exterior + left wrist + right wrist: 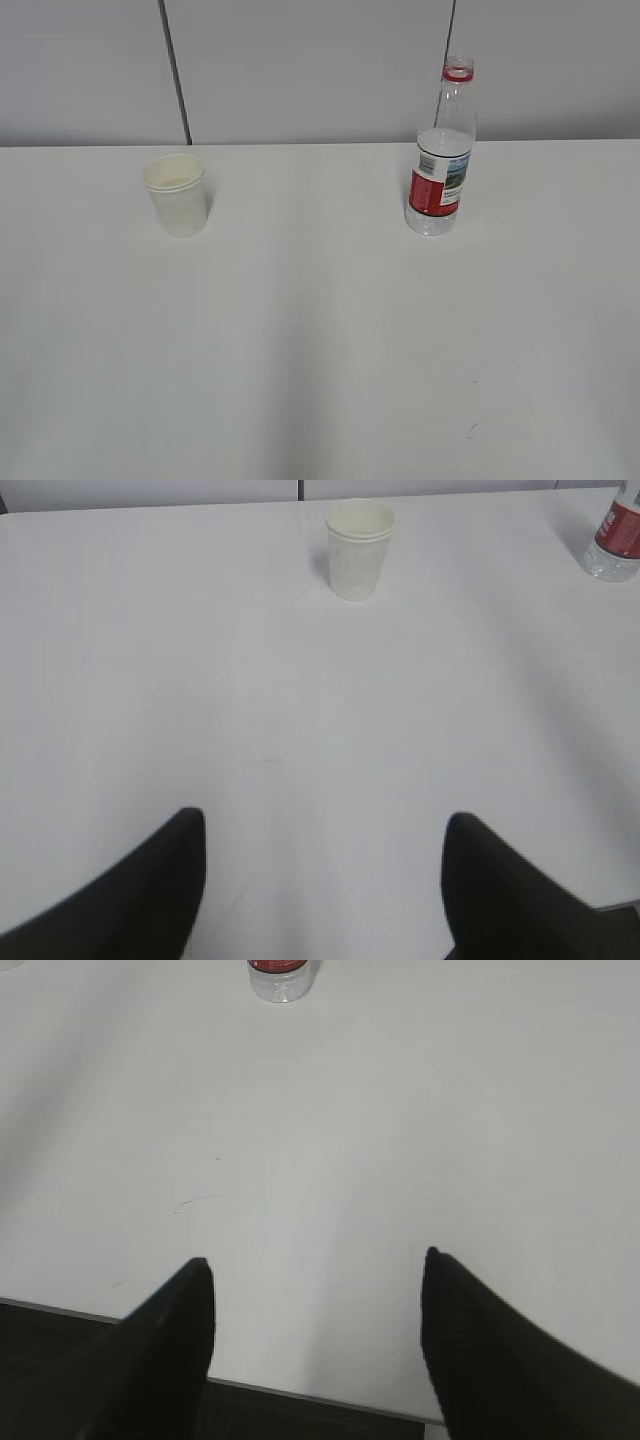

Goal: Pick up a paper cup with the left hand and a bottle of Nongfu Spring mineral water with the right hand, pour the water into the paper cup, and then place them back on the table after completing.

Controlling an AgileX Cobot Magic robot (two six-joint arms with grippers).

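The table point(320, 350) fills every view, white and flat, with a small scuff near its front right. On it stand the bottle point(441, 150) at the right rear and the cup point(177, 195) at the left rear — both upright, well apart from each other, neither touched. The bottle is uncapped with a red ring at its neck, and water point(445, 142) reaches up to about its shoulder.

Neither arm shows in the exterior view. The left hand point(325, 875) has its fingers spread wide with nothing between them; the cup lies straight ahead of the gap, far up the table, its axis vertical. The right hand point(318, 1325) is likewise parted and empty, high over the front edge, with the bottle ahead and slightly left of its centre line — only the base in sight. Each hand is nearer its own object, so both reaches look like plain forward runs.
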